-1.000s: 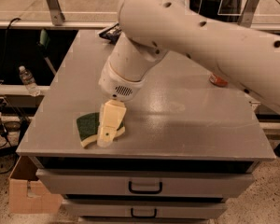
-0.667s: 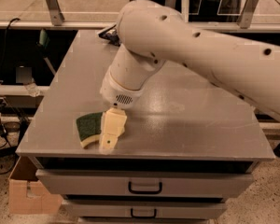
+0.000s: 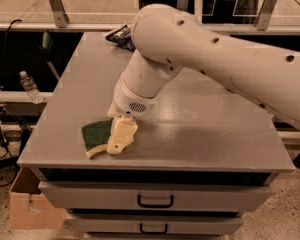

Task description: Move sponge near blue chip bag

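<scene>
The sponge point(image 3: 95, 135), dark green on top with a pale yellow layer below, lies flat near the front left corner of the grey table point(image 3: 215, 134). My gripper point(image 3: 122, 136) is down at the sponge's right end, overlapping it. The large white arm point(image 3: 200, 59) reaches in from the right and hides much of the table's middle. The blue chip bag point(image 3: 119, 34) lies at the table's far edge, left of centre, mostly hidden behind the arm. It is far from the sponge.
The table's front edge lies just below the sponge, with drawers point(image 3: 155, 200) under it. A water bottle point(image 3: 28, 85) and cables are on the left. A cardboard box point(image 3: 27, 204) sits on the floor at the lower left.
The arm has come down a little and covers about the same part of the table. The gripper stays at the sponge's right end. The sponge has not moved.
</scene>
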Controlling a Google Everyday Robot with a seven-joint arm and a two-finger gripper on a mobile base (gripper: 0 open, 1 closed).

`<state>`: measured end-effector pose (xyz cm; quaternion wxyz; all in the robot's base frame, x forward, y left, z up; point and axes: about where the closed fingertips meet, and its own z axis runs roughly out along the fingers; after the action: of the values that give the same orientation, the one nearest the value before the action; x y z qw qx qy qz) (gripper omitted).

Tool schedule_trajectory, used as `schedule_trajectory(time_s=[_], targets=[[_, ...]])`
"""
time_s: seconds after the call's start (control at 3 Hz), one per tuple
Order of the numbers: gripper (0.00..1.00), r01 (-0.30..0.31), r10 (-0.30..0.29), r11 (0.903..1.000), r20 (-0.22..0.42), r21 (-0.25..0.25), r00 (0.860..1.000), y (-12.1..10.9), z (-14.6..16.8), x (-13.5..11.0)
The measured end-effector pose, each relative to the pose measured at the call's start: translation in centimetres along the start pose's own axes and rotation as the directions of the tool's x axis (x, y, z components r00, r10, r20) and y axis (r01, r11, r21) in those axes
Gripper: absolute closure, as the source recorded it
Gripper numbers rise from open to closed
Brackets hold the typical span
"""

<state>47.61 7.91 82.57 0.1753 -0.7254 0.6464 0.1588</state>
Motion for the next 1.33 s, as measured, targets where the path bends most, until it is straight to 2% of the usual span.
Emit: schedule_trajectory(time_s=[0.67,1.0,1.33], targets=[[0.87,0.001,-0.001,1.0000,-0.004,-0.002,1.000,-0.17,-0.15,-0.07],[1.00,0.001,-0.001,1.0000,-0.004,-0.002,1.000,-0.17,-0.17,-0.07],[1.00,0.001,-0.001,1.0000,-0.004,-0.001,1.000,-0.20,-0.23,-0.09]])
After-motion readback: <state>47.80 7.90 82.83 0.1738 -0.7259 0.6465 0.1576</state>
